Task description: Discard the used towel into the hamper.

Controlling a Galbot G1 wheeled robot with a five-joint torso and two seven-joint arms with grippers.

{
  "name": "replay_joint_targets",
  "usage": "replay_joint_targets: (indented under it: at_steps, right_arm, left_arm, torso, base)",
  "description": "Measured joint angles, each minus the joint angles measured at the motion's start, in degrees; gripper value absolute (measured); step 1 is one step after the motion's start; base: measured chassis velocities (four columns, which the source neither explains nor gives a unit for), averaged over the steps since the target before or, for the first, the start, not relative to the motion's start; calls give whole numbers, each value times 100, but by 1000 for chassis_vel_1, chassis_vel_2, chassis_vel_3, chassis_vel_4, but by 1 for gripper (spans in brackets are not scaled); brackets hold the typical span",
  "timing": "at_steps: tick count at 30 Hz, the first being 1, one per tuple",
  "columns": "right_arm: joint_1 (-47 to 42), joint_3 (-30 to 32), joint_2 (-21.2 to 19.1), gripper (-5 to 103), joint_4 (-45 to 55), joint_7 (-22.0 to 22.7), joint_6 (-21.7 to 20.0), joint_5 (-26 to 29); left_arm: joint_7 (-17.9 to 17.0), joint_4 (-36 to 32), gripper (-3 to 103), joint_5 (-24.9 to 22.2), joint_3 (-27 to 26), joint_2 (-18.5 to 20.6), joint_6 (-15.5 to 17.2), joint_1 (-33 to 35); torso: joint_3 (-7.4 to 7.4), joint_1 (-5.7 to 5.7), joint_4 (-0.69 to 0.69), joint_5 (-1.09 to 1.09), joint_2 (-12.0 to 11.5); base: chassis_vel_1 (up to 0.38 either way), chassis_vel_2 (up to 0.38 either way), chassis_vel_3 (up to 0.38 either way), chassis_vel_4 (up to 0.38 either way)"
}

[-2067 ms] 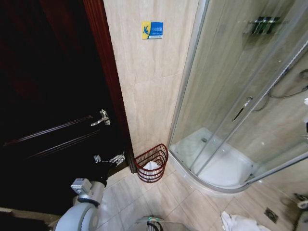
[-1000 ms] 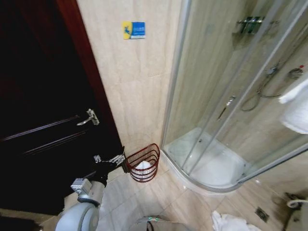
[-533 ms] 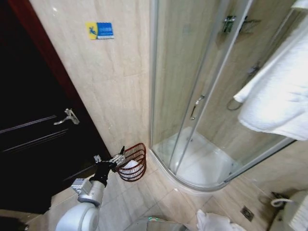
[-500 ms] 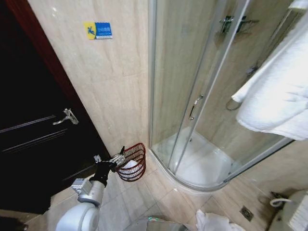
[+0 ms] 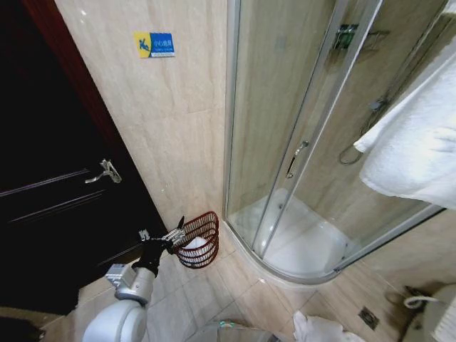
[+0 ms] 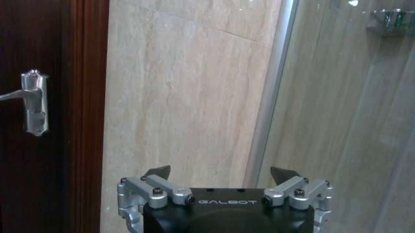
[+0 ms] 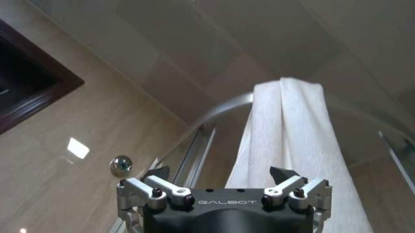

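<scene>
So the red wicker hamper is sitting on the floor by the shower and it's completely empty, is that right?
Not quite. The hamper does sit on the floor by the shower enclosure, but it is not empty: the head view shows something white inside it. The left gripper hangs beside its rim.

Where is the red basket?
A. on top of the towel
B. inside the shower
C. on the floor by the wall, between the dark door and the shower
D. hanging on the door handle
C: the basket stands on the floor against the wall, with the door on one side and the shower on the other.
</scene>
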Motion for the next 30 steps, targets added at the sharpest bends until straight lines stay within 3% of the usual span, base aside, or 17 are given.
replay_joint_targets:
  at_steps: [3, 6, 8, 11, 13, 15, 17, 20, 22, 23, 24, 30]
  right_arm:
    - [61, 193, -337, 100, -238, 17, -71, 86]
    - [158, 422, -930, 100, -728, 76, -189, 235]
    - [168, 440, -1008, 100, -796, 82, -200, 248]
    - [268, 533, -1607, 100, -1376, 158, -300, 486]
    - [301, 536, -1724, 100, -1486, 179, -316, 532]
    - [533, 533, -2245, 100, -2008, 216, -448, 723]
    - [636, 515, -2392, 100, -2147, 219, -514, 786]
    - [1058, 212, -2670, 100, -2409, 220, -615, 835]
    - [1541, -329, -2802, 100, -2567, 247, -651, 799]
    - [2254, -885, -2904, 100, -2692, 351, -678, 749]
    - [2596, -1142, -2964, 100, -2716, 448, -722, 749]
    - [3207, -1455, -3204, 100, -2812, 808, -936, 813]
  left_arm:
    - [0, 0, 100, 0, 0, 0, 0, 0]
    - [0, 0, 100, 0, 0, 0, 0, 0]
    - [0, 0, 100, 0, -1, 2, 0, 0]
    - [0, 0, 100, 0, 0, 1, 0, 0]
    - [0, -1, 100, 0, 0, 1, 0, 0]
    - [0, 0, 100, 0, 0, 1, 0, 0]
    - [0, -1, 100, 0, -1, 0, 0, 0]
    - [0, 0, 100, 0, 0, 0, 0, 0]
    - [0, 0, 100, 0, 0, 1, 0, 0]
    - [-1, 0, 100, 0, -2, 0, 0, 3]
    - [1, -1, 100, 0, 1, 0, 0, -1]
    - [0, -1, 100, 0, 0, 0, 0, 0]
  torso:
    - [0, 0, 0, -1, 0]
    - [0, 0, 0, -3, 0]
    - [0, 0, 0, 0, 0]
    - [0, 0, -1, 0, 0]
    - [0, 0, 0, 0, 0]
    - [0, 0, 1, -3, 0]
    - [0, 0, 1, -3, 0]
    - [0, 0, -1, -4, 0]
    - [0, -1, -1, -2, 0]
    - [1, 1, 5, 5, -1]
    - [0, 1, 1, -1, -1]
    - [0, 0, 0, -2, 0]
  base:
    - [0, 0, 0, 0]
    - [0, 0, 0, 0]
    - [0, 0, 0, 0]
    - [0, 0, 0, 0]
    - [0, 0, 0, 0]
    - [0, 0, 0, 0]
    - [0, 0, 0, 0]
    - [0, 0, 0, 0]
    - [0, 0, 0, 0]
    - [0, 0, 0, 0]
    - [0, 0, 0, 0]
    - [0, 0, 0, 0]
